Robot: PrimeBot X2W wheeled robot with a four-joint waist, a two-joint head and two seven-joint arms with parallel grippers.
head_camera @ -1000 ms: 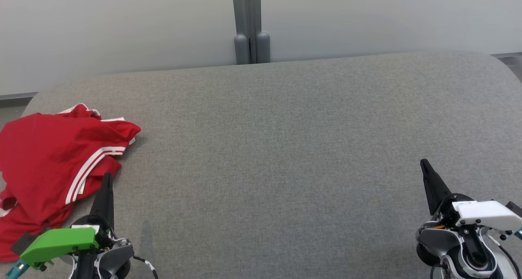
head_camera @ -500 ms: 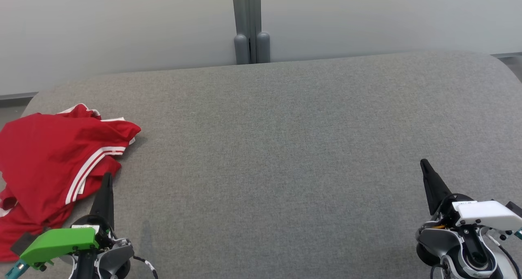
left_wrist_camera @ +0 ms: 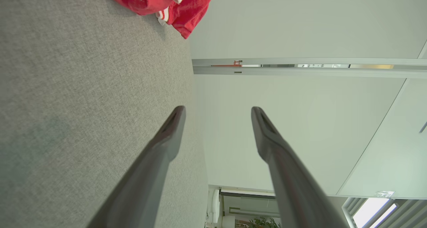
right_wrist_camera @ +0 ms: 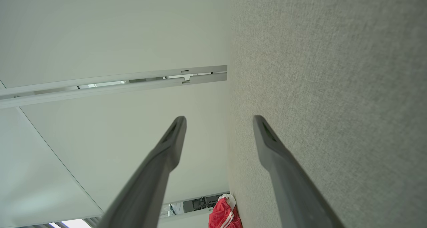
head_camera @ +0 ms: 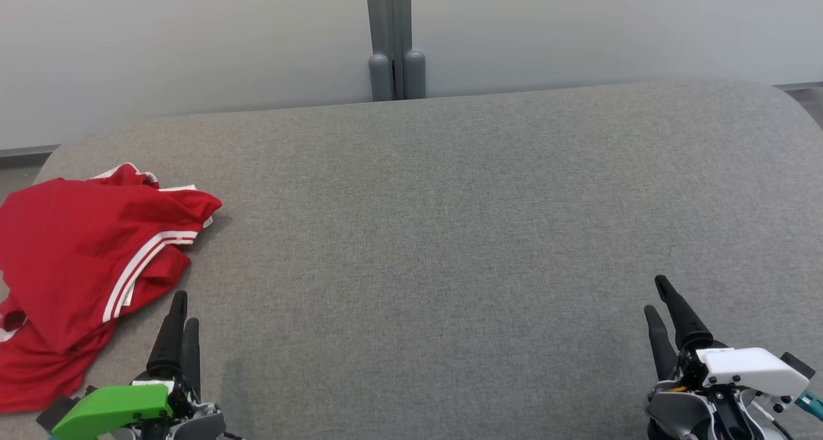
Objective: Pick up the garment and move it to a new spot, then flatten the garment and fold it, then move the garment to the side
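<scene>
Zero steps complete: red garment [head_camera: 71, 266] lies crumpled at the frame's left edge on the grey cushion [head_camera: 450, 234]. Left gripper [head_camera: 186, 307] and right gripper [head_camera: 654, 293], lower corners, stand parted and empty. Pickup, flattening, folding, shifting remain.

The garment [head_camera: 77, 260] is red, with paired white stripes running across it and a little white trim at its upper edge. It lies crumpled in a loose heap of overlapping folds, not spread flat. In the head view it sits at the middle left of the frame on the grey fabric table [head_camera: 450, 234], running off the left edge.
</scene>
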